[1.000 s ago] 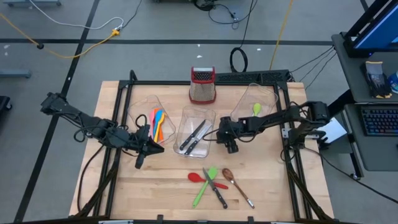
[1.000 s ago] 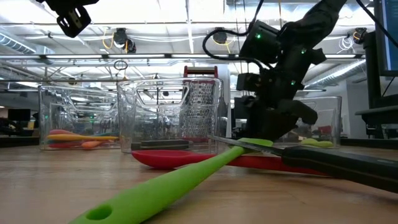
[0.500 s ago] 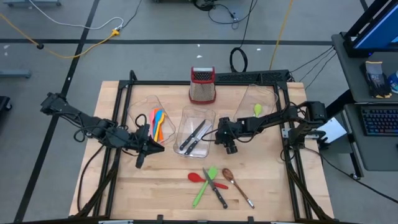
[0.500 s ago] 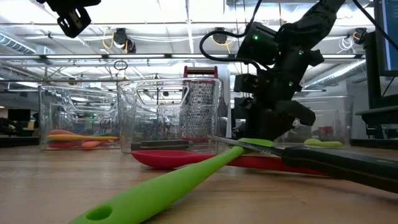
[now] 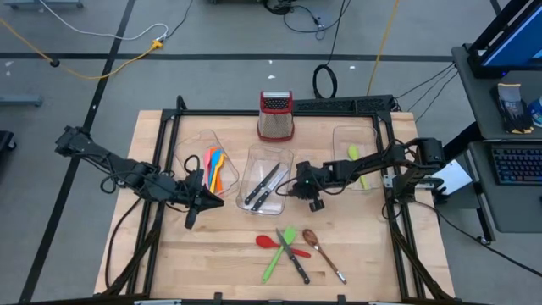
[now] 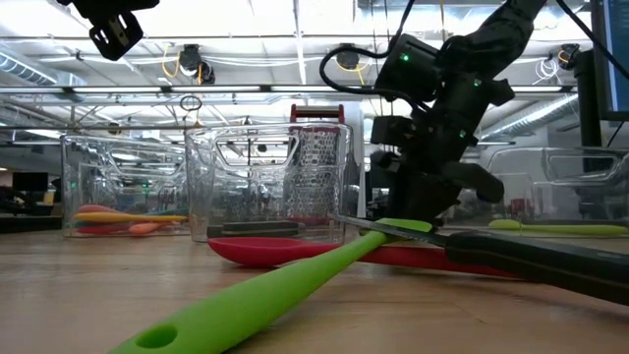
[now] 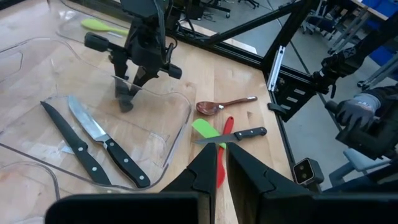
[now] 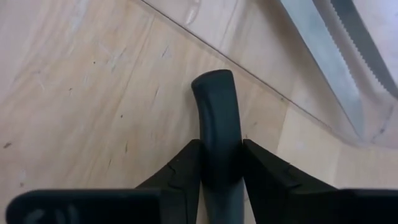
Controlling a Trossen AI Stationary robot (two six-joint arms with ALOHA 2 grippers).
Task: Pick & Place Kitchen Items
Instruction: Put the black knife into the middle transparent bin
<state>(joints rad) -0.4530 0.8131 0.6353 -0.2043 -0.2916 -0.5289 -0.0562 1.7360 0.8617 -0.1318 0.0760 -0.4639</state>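
Observation:
My right gripper (image 5: 314, 202) stands by the right rim of the middle clear bin (image 5: 251, 161), fingers pointing down, shut on a black utensil handle (image 8: 214, 106). The rest of that utensil is hidden. The middle bin holds two black-handled knives (image 5: 264, 185). The left bin (image 5: 188, 148) holds pink, orange, yellow and blue utensils (image 5: 213, 168). The right bin (image 5: 339, 135) holds one green utensil (image 5: 353, 152). A red spatula (image 5: 269, 241), a green spatula (image 5: 279, 252), a black-handled knife (image 5: 296, 258) and a brown spoon (image 5: 322, 252) lie on the table. My left gripper (image 5: 210, 202) is shut and empty near the left bin. My right gripper pinches the black handle (image 8: 214, 155) between its two fingers, coming from above and lying along it. The handle's rounded free end (image 8: 213, 84) sticks out past the fingertips, down toward the middle bin's rim. It also shows in the left wrist view (image 7: 126, 102). Whether that end touches anything, I cannot tell.
A red-topped metal box grater (image 5: 276, 116) stands at the table's far edge behind the middle bin. A black frame (image 5: 389, 182) runs along the table's sides. A gloved hand (image 7: 354, 112) shows beyond the table's near side.
The right clear bin, which stood askew, has been turned and now stands straight on the table with the green utensil lying in it. My right gripper has stayed by the middle bin's right rim, and has closed on the black handle.

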